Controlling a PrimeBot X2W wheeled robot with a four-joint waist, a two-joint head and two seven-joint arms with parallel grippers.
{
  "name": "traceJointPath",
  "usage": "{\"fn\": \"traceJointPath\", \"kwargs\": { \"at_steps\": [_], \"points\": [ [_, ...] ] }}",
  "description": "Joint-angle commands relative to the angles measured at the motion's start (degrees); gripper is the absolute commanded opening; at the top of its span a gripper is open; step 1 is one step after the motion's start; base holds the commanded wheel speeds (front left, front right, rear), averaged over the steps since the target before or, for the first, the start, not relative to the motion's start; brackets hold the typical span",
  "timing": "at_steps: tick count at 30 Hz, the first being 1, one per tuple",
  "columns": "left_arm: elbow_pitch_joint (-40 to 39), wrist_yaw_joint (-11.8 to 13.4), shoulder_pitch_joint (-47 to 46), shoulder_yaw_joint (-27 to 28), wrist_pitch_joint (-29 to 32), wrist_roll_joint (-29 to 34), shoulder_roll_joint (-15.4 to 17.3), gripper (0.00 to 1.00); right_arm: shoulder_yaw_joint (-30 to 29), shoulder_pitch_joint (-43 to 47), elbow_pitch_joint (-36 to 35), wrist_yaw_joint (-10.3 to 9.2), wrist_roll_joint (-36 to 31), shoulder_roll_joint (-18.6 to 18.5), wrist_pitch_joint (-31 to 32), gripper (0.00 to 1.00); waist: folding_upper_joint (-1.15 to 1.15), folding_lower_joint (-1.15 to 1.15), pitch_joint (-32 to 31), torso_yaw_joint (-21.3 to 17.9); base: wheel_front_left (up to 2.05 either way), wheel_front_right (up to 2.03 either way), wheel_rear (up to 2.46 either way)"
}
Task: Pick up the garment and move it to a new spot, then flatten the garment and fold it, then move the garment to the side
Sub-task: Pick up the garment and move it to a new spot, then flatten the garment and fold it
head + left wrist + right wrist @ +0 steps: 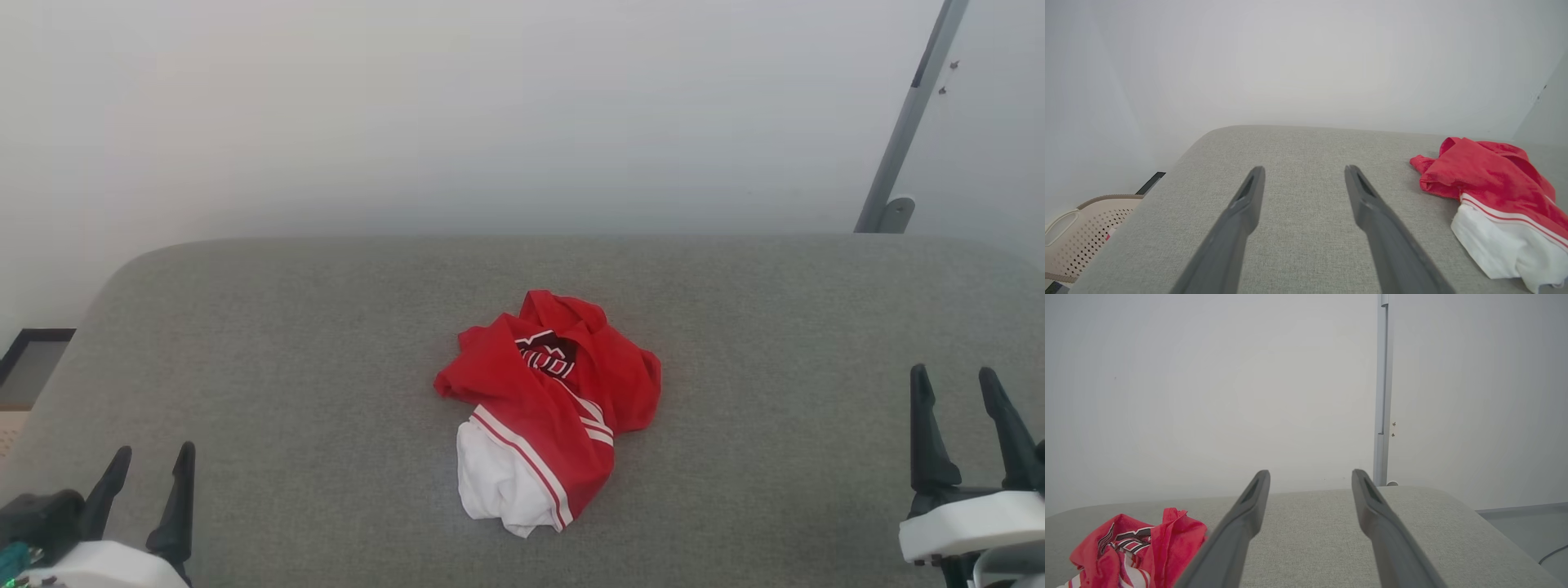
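The garment point(549, 404) lies crumpled in a heap at the middle of the grey padded table point(326, 327): red cloth with black-and-white lettering on top, a white part with red-and-white striped trim toward the front. My left gripper point(151, 457) rests at the lower left, open and empty, well left of the heap. At the lower right my right gripper point(955, 380) is open too, with nothing between its fingers. The left wrist view has the garment point(1494, 196) off to the right of the open left gripper point(1304, 171). The right wrist view puts the garment point(1135, 551) at the lower left of the right gripper point(1310, 475).
A pale wall stands close behind the table's rounded far edge. A grey metal post point(906, 122) leans at the back right. A beige perforated basket point(1081, 232) sits on the floor beside the table's left end. A dark-framed panel point(33, 359) lies at the far left.
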Motion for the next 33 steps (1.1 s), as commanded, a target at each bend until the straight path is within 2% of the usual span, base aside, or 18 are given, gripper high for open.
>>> {"fn": "traceJointPath", "kwargs": {
  "at_steps": [1,11,16,24,33],
  "points": [
    [-0.5,0.1,0.5,0.2,-0.4,-0.1,0.2,1.0,0.0,0.3,-0.3,0.0,-0.2,0.1,-0.3,1.0,0.0,0.0,0.0,0.1,0.0,0.0,0.0],
    [-3.7,1.0,1.3,-0.3,1.3,-0.4,0.6,1.0,0.4,0.2,-0.3,0.0,0.0,0.0,-0.3,1.0,0.0,0.0,0.2,0.3,0.0,0.0,0.0],
    [-5.9,0.7,-0.1,-1.8,3.6,-0.1,0.7,1.0,0.9,-0.4,-0.4,-0.01,0.2,-0.2,-0.3,1.0,0.0,0.0,0.7,-0.5,0.0,0.0,0.0],
    [-10.8,-2.0,-6.1,-7.4,14.5,-1.6,0.7,1.0,2.2,-1.8,-0.2,0.0,1.1,-1.4,-0.3,1.0,0.0,0.0,3.1,-3.5,0.0,0.0,0.0],
    [-11.7,-3.0,-11.5,-14.4,27.3,-2.6,-0.2,1.0,4.1,-3.6,0.0,0.0,2.4,-1.8,-0.3,1.0,0.0,0.0,8.3,-9.2,0.0,0.0,0.0]
  ]
}}
